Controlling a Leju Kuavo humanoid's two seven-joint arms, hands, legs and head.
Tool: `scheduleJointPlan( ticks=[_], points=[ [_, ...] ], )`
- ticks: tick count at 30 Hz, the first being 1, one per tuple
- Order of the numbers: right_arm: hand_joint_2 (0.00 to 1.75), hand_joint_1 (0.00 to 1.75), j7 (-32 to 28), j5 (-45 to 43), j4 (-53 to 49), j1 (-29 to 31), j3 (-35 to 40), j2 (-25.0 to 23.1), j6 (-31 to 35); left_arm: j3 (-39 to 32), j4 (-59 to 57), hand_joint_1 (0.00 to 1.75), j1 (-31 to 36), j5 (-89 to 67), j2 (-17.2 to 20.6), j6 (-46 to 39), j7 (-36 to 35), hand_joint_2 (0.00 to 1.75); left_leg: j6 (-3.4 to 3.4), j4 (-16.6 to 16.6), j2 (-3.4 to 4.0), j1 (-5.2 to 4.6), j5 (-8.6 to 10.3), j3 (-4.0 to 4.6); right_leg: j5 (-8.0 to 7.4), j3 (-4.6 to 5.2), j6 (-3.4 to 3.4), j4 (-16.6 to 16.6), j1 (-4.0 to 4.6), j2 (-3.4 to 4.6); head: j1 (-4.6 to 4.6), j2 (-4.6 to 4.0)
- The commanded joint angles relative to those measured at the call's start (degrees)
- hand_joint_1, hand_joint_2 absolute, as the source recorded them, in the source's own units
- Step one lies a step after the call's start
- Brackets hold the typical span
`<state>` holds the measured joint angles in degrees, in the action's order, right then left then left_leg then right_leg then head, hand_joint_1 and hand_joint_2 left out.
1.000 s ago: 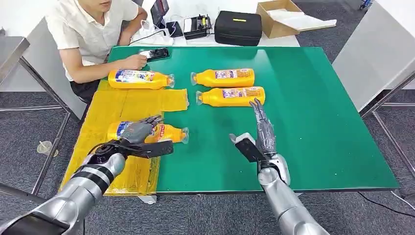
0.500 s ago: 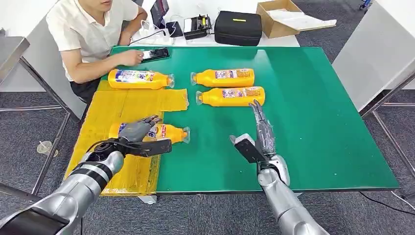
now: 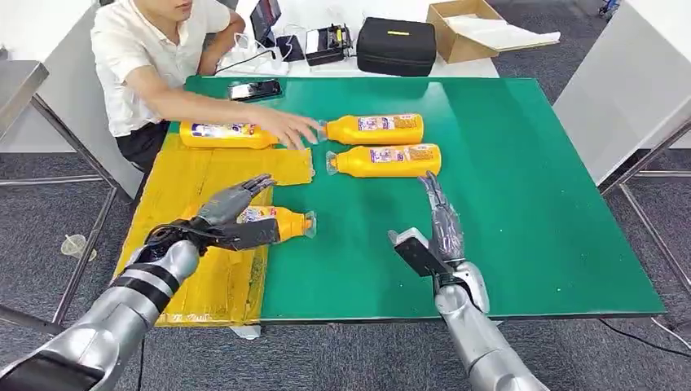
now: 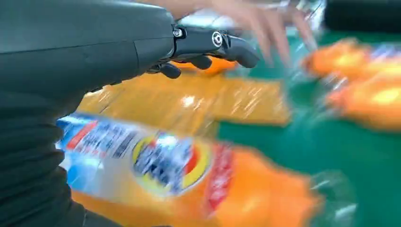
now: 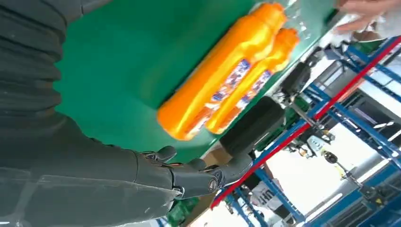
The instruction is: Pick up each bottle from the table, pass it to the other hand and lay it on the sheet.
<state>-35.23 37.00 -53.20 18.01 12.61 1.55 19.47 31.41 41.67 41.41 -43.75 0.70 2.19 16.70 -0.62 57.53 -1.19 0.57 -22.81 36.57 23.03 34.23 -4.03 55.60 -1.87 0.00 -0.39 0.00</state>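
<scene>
Landmark: we place everything against the yellow plastic sheet [image 3: 208, 175] spread over the left part of the green worktop [image 3: 505, 204].
Nearest bottle: we see an orange plastic bottle with a blue and white label [image 3: 273, 221] lying on its side on the sheet's right edge, its clear cap over the green beside the sheet.
Left hand: we find our left hand [image 3: 232, 216] above that bottle's label end with fingers spread and extended; in the left wrist view the bottle [image 4: 189, 175] lies under the hand [image 4: 94, 52], and we cannot tell whether anything touches it.
Far bottle on sheet: a second orange bottle [image 3: 224, 133] lies along the sheet's far edge.
Pair of bottles: two more orange bottles [image 3: 373, 128] [image 3: 385, 160] lie side by side on bare green, just right of the sheet's far corner.
Right hand: our right hand [image 3: 436, 232] is well right of the sheet, fingers straight and apart, holding nothing, fingertips pointing at the nearer of the pair.
Person: a person in a white shirt [image 3: 151, 49] sits beyond the sheet's far edge, a hand [image 3: 289, 130] reaching across between the far bottle and the pair.
Phone: a dark phone [image 3: 255, 89] lies on the green beyond the sheet.
</scene>
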Motion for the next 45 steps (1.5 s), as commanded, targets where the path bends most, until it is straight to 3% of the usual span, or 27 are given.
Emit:
scheduleJointPlan(
  ticks=[1,4,8,9,15,25,28,32,37,45],
  points=[
    [1.75,0.00,0.2,0.2,-0.5,0.3,-0.9,1.3,0.0,1.3,13.1,0.00,-2.2,0.8,4.0,1.6,-0.5,1.75,0.01,0.0,0.09,0.02,-0.07,-0.10,0.05,-0.10,0.15,0.0,0.05,0.03,0.02,0.00],
    [1.75,0.00,2.0,3.3,0.3,0.7,-0.7,2.0,3.2,1.9,14.3,0.00,-2.6,2.2,4.3,0.4,1.3,1.75,0.01,0.0,0.12,0.03,-0.07,-0.12,0.04,-0.11,0.17,0.0,0.07,0.05,0.02,0.00],
    [1.75,0.00,8.6,12.3,6.2,5.8,0.4,7.8,5.6,1.5,26.6,0.00,-8.5,4.7,6.0,-2.2,2.7,1.75,-0.01,0.1,0.28,0.07,-0.26,-0.38,0.18,-0.37,0.34,0.0,0.14,0.13,0.00,0.00],
    [1.75,0.00,9.3,13.0,8.3,7.6,0.1,9.6,4.1,0.5,30.3,0.00,-11.3,5.3,5.9,-4.7,3.3,1.75,-0.03,0.0,0.17,-0.03,-0.07,-0.11,0.04,-0.08,0.13,0.0,0.00,0.10,0.00,0.00],
    [1.75,0.00,10.3,15.4,13.4,10.7,-0.6,12.8,-0.4,-1.6,36.7,0.00,-17.7,5.3,5.0,-9.5,3.9,1.75,-0.07,0.1,0.37,-0.07,-0.36,-0.50,0.21,-0.55,0.30,0.0,0.04,0.22,0.02,0.00],
    [1.75,0.00,16.6,20.0,24.3,19.3,5.3,16.3,-13.7,-1.7,38.6,0.00,-21.2,9.6,3.8,-8.3,6.7,1.75,-0.03,0.1,0.24,-0.13,-0.13,-0.16,0.04,-0.13,0.16,0.0,-0.01,0.14,0.00,0.00],
    [1.75,0.00,17.0,19.9,24.4,20.0,6.0,16.7,-14.9,-1.9,38.6,0.00,-21.1,9.8,3.8,-8.4,6.7,1.75,-0.02,0.1,0.31,-0.07,-0.21,-0.26,0.10,-0.23,0.24,0.0,0.05,0.19,0.00,0.00],
    [1.75,0.00,21.5,19.9,26.5,22.0,8.0,17.4,-21.3,-1.6,37.9,0.00,-20.8,10.6,3.6,-8.3,6.8,1.75,-0.02,0.1,0.17,-0.06,-0.16,-0.23,0.09,-0.24,0.20,0.0,0.03,0.07,0.02,0.00],
    [1.75,0.00,17.2,15.4,30.3,24.6,8.4,16.1,-28.1,0.6,34.9,0.00,-18.1,13.4,2.8,-7.3,8.5,1.75,-0.02,0.0,0.06,-0.09,-0.07,-0.10,0.04,-0.12,0.12,0.0,-0.02,-0.01,0.00,0.00],
    [1.75,0.00,12.4,12.7,30.8,26.8,12.3,14.5,-29.2,2.2,32.9,0.00,-16.5,15.7,1.7,-7.3,9.2,1.75,-0.02,0.1,0.18,-0.07,-0.10,-0.15,0.03,-0.13,0.15,0.0,0.01,0.09,0.00,0.00]
  ],
)
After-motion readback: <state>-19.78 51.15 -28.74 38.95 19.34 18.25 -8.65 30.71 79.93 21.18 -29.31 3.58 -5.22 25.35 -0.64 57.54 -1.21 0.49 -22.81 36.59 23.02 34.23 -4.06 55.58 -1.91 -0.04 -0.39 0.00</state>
